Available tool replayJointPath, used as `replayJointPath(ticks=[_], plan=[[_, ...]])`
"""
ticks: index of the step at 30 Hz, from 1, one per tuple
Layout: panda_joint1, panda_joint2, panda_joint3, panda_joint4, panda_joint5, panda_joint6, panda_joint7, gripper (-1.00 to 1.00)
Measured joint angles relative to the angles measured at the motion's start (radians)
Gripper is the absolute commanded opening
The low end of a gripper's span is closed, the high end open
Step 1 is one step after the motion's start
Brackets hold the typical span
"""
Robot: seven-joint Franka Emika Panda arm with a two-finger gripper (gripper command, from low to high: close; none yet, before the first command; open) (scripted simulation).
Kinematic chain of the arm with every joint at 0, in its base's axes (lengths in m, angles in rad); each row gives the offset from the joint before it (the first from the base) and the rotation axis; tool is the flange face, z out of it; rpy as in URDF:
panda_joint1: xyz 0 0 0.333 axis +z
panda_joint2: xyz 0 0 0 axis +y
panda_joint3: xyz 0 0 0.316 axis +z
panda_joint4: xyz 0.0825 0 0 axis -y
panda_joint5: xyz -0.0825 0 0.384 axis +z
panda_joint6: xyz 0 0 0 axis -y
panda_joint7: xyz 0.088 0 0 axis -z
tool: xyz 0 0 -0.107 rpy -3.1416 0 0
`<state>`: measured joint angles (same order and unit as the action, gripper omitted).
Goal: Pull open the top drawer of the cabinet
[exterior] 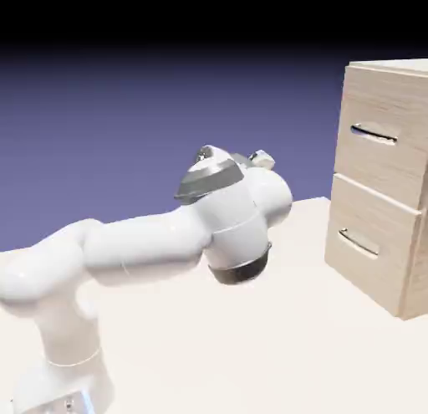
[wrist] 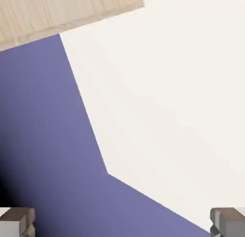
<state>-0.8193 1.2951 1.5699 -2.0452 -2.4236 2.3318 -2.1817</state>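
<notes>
1. Pincer point(wrist: 122, 222) released, its tips wide apart; I hold nothing.
2. I see the top drawer point(exterior: 383, 136) closed, on the exterior view's right, well apart from my arm point(exterior: 150, 245).

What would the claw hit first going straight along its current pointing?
Probably the white tabletop, or nothing if it passes the edge; depth is unclear. The cabinet sits off-line, at the hand view's top left.

Cabinet point(exterior: 418, 186): pale wood-grain, upright on the bench point(exterior: 292, 345), at the exterior view's right. Top drawer point(exterior: 383, 132): silver bar handle point(exterior: 374, 135); closed, above the lower drawer point(exterior: 372, 241).
</notes>
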Motion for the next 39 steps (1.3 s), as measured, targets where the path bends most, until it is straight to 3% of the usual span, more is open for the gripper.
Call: replayJointPath(ticks=[13,20,21,23,39], plan=[[-0.160,0.359,0.302,0.147,-0.466,-0.136,-0.562,0.00],[-0.041,0.340,0.299,0.364,-0.472,-0.038,-0.583,0.00],[-0.038,0.340,0.299,0.370,-0.473,-0.035,-0.584,-1.00],[-0.038,0.340,0.299,0.370,-0.473,-0.035,-0.584,-1.00],[-0.354,0.399,0.323,-0.210,-0.442,-0.297,-0.540,-1.00]])
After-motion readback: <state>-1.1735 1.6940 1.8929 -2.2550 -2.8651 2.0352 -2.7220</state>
